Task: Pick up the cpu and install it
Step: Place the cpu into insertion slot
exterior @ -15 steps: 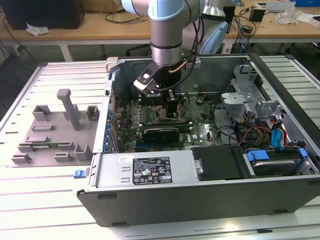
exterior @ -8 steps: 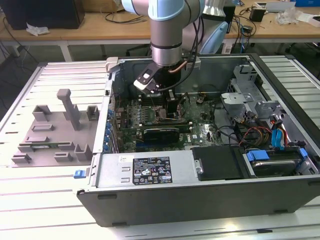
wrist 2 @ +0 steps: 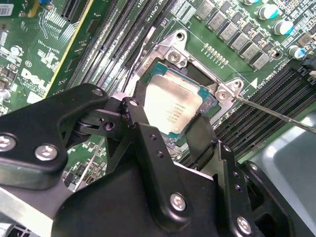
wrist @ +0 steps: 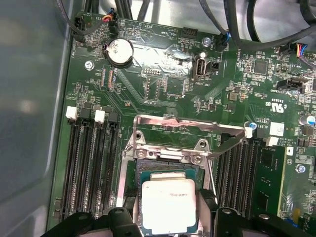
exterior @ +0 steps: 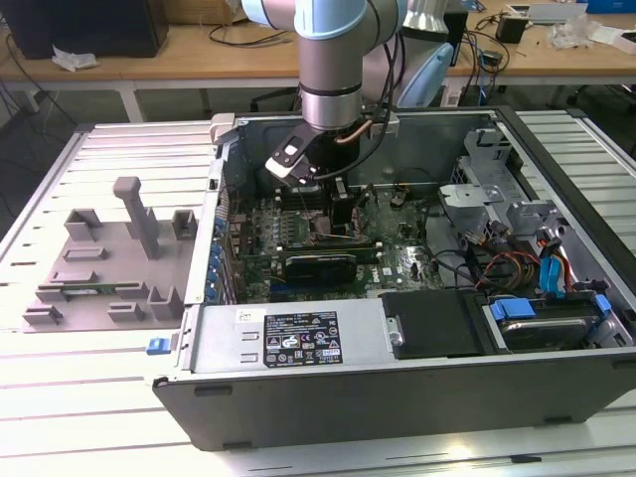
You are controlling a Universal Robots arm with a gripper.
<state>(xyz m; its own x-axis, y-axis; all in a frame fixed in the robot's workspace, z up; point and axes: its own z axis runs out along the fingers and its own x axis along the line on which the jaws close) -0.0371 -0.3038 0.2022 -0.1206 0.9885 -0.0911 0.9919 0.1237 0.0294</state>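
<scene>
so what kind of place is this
Probably a robotics lab or test bench: an open computer case on a slatted metal table, cluttered wooden desks behind, and the claw gripping the cpu over the motherboard.

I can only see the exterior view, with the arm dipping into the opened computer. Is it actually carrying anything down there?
Observer: Yes. In both wrist views the gripper has the cpu between its fingers, one against each of two opposite edges.
Operator: And what is that cpu hanging over?
Observer: It is right at the socket frame on the motherboard. I cannot tell whether it is fully seated.
Operator: Is the socket covered by anything?
Observer: No. In the first wrist view its metal bracket stands swung up, clear of the cpu.
</scene>
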